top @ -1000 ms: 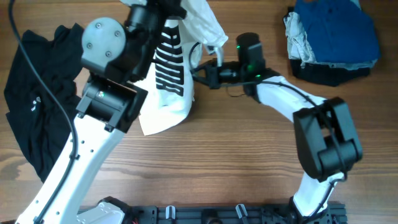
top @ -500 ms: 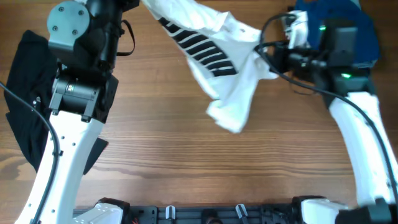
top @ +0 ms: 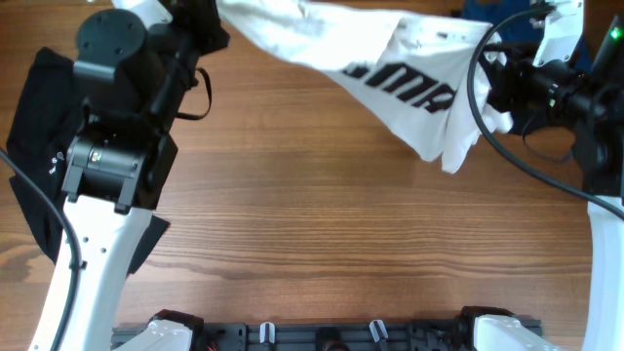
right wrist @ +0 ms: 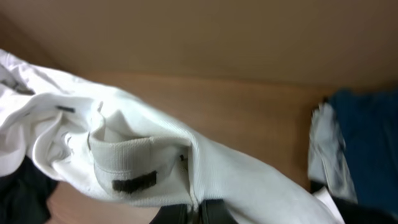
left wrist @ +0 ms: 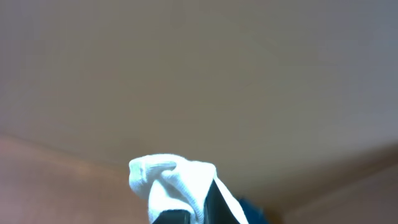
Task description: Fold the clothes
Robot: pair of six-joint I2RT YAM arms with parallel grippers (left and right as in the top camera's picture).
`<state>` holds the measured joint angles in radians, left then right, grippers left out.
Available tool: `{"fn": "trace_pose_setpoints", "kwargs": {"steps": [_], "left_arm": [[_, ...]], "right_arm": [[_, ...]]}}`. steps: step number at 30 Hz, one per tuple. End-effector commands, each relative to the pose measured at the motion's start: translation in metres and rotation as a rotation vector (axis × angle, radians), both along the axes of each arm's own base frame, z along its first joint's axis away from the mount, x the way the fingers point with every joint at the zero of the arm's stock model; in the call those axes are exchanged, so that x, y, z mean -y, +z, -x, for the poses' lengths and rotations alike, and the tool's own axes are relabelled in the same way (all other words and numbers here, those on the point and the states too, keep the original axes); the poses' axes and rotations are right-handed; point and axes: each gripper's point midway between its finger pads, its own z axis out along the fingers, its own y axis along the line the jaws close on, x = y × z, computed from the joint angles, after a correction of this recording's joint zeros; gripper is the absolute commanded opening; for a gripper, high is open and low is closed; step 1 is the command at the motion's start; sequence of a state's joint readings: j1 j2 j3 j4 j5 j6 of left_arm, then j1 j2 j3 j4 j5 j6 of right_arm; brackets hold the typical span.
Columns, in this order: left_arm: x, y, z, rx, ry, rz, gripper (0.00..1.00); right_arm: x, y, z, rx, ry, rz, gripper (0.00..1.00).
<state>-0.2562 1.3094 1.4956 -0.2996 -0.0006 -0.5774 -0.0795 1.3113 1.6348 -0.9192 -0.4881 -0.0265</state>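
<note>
The white T-shirt (top: 322,44) of the clothes hangs stretched in the air between my two grippers, its black print (top: 409,95) facing up. At the top left, my left gripper (top: 202,19) is shut on one end of it. The left wrist view shows a bunch of white fabric (left wrist: 171,183) pinched in that gripper (left wrist: 199,214). My right gripper (top: 495,90) is shut on the other end at the right. In the right wrist view this gripper (right wrist: 198,213) clamps the T-shirt (right wrist: 249,180) beside the collar and its dark label (right wrist: 134,182).
A black garment (top: 39,146) lies at the table's left edge beneath my left arm. A blue garment (top: 485,12) (right wrist: 367,143) and a grey one (right wrist: 326,149) are piled at the back right behind my right arm. Bare wood table (top: 322,224) fills the middle and front.
Both arms have pulled apart, the left down and a little left, the right far to the right. The T-shirt has gone from a hanging bundle to a stretched span.
</note>
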Motion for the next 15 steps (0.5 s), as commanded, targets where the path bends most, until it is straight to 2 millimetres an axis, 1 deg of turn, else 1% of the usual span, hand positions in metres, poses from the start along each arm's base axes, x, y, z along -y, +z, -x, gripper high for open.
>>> {"fn": "trace_pose_setpoints", "kwargs": {"steps": [1, 2, 6, 9, 11, 13, 15], "left_arm": [[0.018, -0.048, -0.025, -0.125, -0.066, -0.046, 0.04], [0.023, -0.057, -0.032, -0.140, -0.083, -0.047, 0.04], [0.048, -0.090, -0.069, -0.152, -0.163, -0.033, 0.04], [0.073, -0.110, -0.093, -0.127, -0.234, -0.018, 0.04], [0.090, -0.120, -0.103, -0.103, -0.273, -0.012, 0.04], [0.104, -0.125, -0.108, -0.081, -0.292, -0.010, 0.04], [0.110, -0.128, -0.112, -0.068, -0.286, -0.012, 0.04]], "right_arm": [[0.013, -0.022, -0.012, -0.054, -0.032, 0.077, 0.04], [0.014, -0.026, -0.014, -0.068, -0.040, 0.083, 0.04], [0.021, -0.039, -0.019, -0.111, -0.068, 0.105, 0.04], [0.032, -0.044, -0.020, -0.129, -0.112, 0.130, 0.04], [0.042, -0.045, -0.019, -0.138, -0.140, 0.135, 0.04], [0.051, -0.047, -0.018, -0.148, -0.164, 0.132, 0.04], [0.055, -0.048, -0.016, -0.157, -0.175, 0.131, 0.04]]}}
